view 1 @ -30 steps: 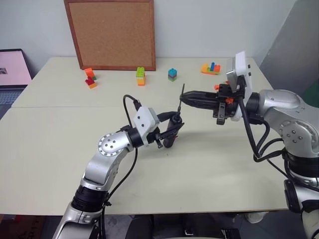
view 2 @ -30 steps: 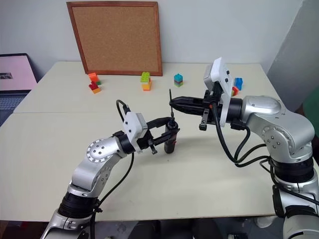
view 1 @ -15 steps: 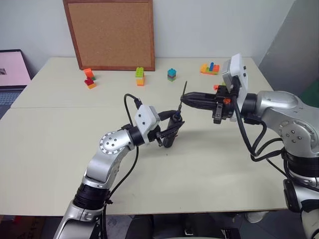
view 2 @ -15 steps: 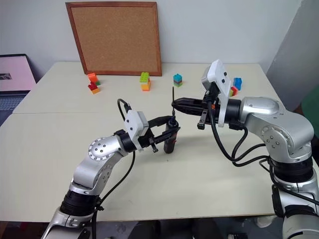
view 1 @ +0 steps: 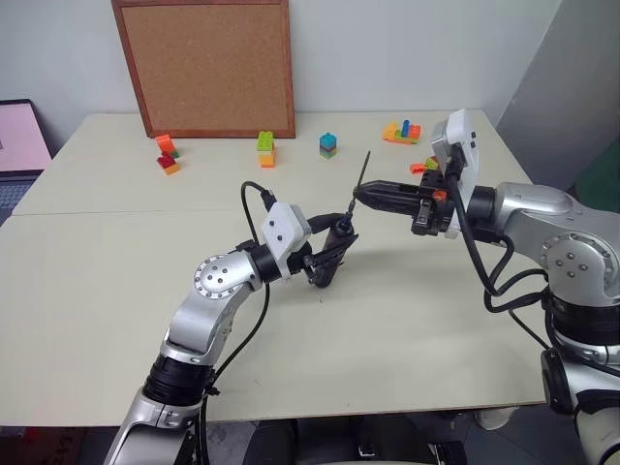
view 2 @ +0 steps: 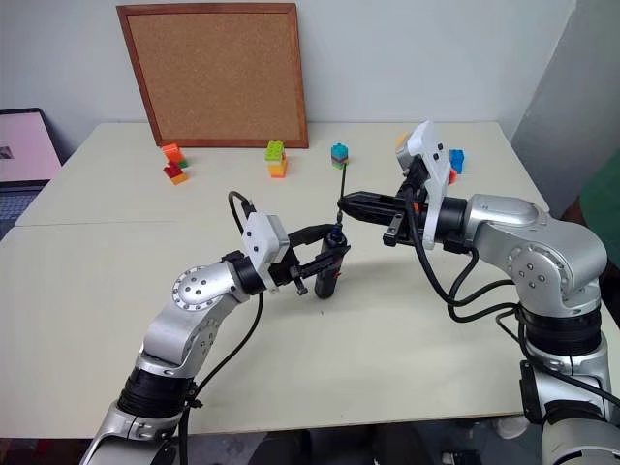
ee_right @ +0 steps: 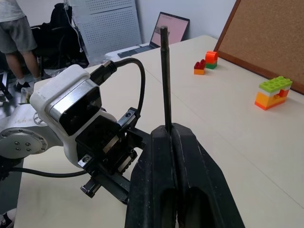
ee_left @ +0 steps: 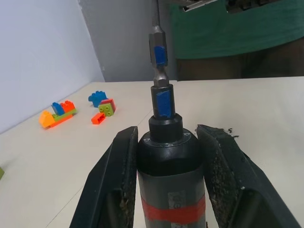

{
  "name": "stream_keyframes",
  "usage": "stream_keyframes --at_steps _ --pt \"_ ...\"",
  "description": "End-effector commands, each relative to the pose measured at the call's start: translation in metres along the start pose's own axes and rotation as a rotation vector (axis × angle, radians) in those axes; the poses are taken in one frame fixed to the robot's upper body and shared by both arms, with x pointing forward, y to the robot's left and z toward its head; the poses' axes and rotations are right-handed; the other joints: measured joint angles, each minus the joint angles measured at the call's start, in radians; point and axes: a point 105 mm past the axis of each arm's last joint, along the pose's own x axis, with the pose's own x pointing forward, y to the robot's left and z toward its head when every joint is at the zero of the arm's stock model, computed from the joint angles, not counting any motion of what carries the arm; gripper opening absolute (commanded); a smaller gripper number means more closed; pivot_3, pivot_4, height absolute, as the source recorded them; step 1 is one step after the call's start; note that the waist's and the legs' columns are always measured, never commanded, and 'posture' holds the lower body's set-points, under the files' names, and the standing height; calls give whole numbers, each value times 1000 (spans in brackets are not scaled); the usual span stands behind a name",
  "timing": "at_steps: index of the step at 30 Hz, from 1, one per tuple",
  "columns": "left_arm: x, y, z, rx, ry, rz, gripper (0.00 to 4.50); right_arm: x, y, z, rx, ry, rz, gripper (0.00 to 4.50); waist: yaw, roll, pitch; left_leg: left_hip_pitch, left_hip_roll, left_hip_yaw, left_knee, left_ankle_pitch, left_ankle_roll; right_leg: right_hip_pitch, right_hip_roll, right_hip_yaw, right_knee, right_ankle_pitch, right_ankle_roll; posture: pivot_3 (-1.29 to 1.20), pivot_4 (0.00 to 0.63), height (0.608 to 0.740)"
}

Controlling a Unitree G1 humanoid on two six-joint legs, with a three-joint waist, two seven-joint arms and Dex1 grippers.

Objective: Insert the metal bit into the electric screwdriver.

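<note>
My left gripper is shut on the electric screwdriver, a black cylinder with a red band, held tilted above the table with its tip end up. The metal bit, a thin dark rod, is pinched in my right gripper, which is shut on it and points towards the left arm. The bit slants down to the screwdriver's tip. In the left wrist view its lower end meets the collar; whether it sits inside I cannot tell. The right wrist view shows the bit rising from the closed fingers.
A cork board leans on the wall at the table's back. Coloured toy blocks lie along the far side. A laptop sits at far left. A person stands beyond the table.
The camera has shifted. My right gripper has rolled, so the bit's top leans further right. The left gripper and screwdriver have stayed put.
</note>
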Motion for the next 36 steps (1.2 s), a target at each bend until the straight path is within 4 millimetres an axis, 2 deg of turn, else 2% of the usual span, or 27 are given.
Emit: stream_keyframes --at_steps 1,9,15,25,36 --pt "-3 12 0 27 17 54 1582 3 7 -18 40 71 35 0 0 0 0 0 0 0 0 0 0 0 0 0 0 0 0 0 150 740" --pt "-4 13 0 27 13 54 1582 4 8 -19 82 64 40 0 -1 0 0 0 0 0 0 0 0 0 0 0 0 0 0 0 150 740" --pt "-5 8 0 41 11 32 1582 10 15 -19 57 79 68 0 -1 0 0 0 0 0 -1 0 0 0 0 0 -1 0 0 0 150 740" --pt "-5 16 -1 33 12 70 1582 10 15 -28 62 107 70 0 -1 0 0 0 0 0 -1 0 0 0 0 0 -1 0 0 0 150 740" --pt "-3 12 1 53 4 51 1582 15 13 -29 72 112 50 0 -1 0 0 0 0 -1 -1 0 0 -1 0 -1 -1 0 0 0 150 740"
